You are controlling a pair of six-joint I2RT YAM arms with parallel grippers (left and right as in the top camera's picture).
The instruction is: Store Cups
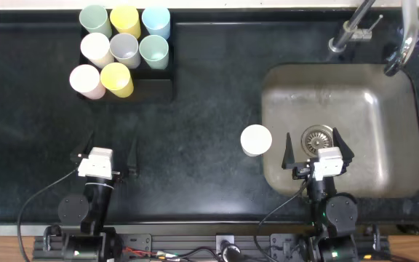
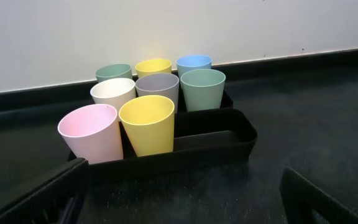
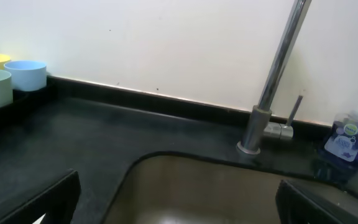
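Top view: a black tray (image 1: 162, 89) is sitting at the far left of the dark surface (image 1: 195, 145), and eight cups (image 1: 124, 47) are standing in it. The tray's corner compartment on the sink's side is lying open. A single white cup (image 1: 256, 140) is standing on the surface just beside the left rim of the sink (image 1: 269, 102), well apart from the tray. I cannot tell whether it is mouth up or mouth down. The left gripper (image 1: 112, 154) is hanging over bare surface on the near side of the tray, its fingers spread wide and gripping nothing. The right gripper (image 1: 313, 144) is hanging over the sink, near the white cup but not touching it, and it too is spread wide. A faucet (image 1: 355, 25) is rising behind the sink.

Left wrist view: the left gripper (image 2: 185, 208) is facing the tray (image 2: 229, 140) with wide jaws. A pink cup (image 2: 92, 132) and a yellow cup (image 2: 148, 123) are standing in the nearest row.

Right wrist view: the right gripper (image 3: 179, 211) is gaping wide above the sink (image 3: 197, 186). The faucet (image 3: 272, 81) and a blue bottle (image 3: 350, 140) are standing beyond it.
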